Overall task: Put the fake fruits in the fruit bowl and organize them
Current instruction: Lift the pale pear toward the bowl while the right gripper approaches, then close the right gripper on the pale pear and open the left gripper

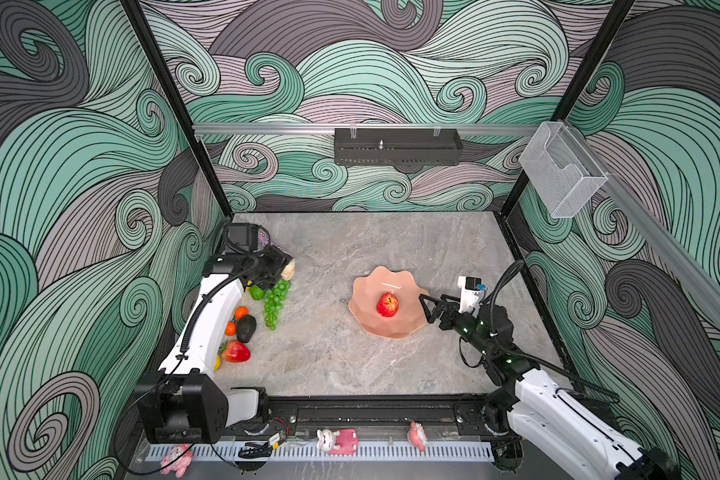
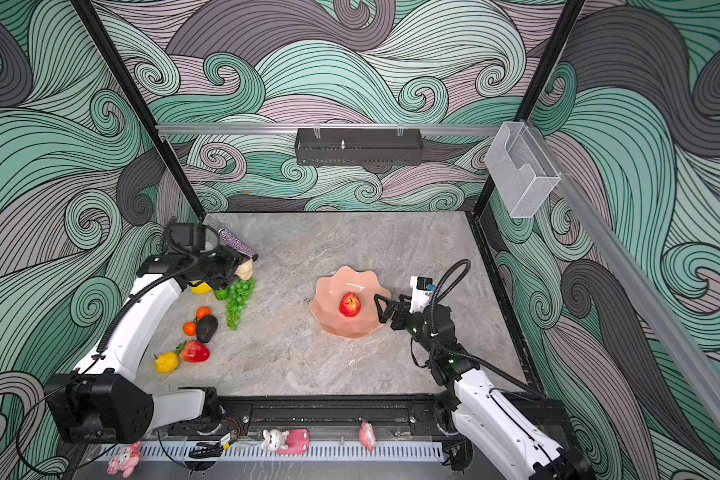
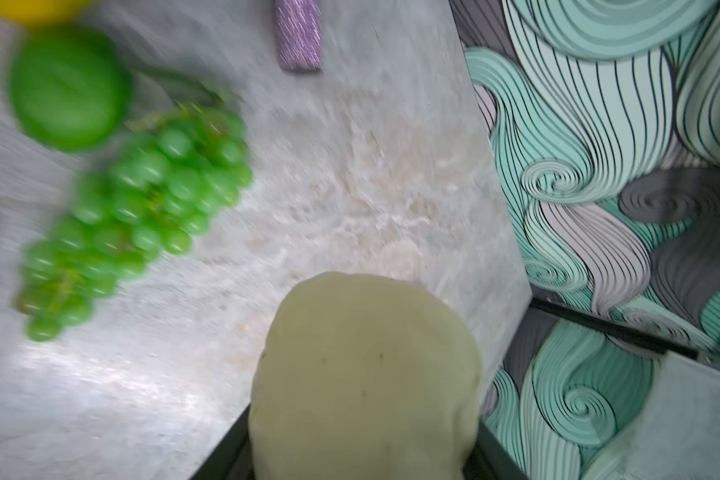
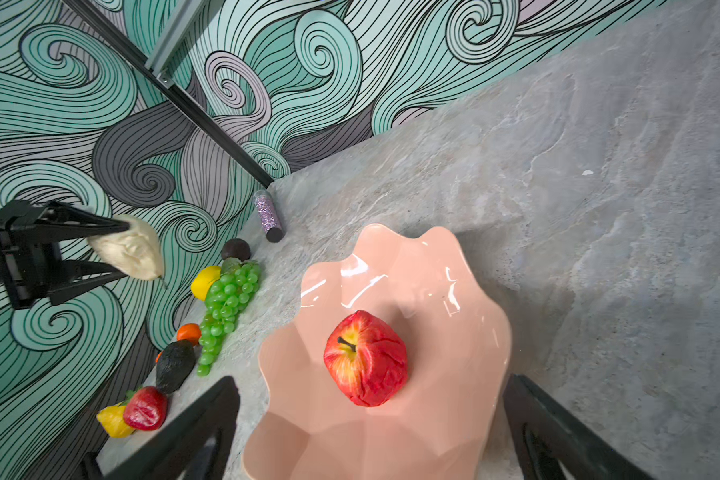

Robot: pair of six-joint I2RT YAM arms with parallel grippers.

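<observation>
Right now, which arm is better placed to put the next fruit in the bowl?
Left: the left gripper holds the pear; the right gripper stands open and empty at the fruit bowl.

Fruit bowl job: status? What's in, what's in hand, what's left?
Not done yet: only the apple sits in the bowl. In hand: the left gripper holds the pear off the table; the right gripper is open and empty at the bowl's edge. Left: the grapes, lime, two lemons, two oranges, avocado, strawberry and a dark round fruit lie on the table's left side.
</observation>
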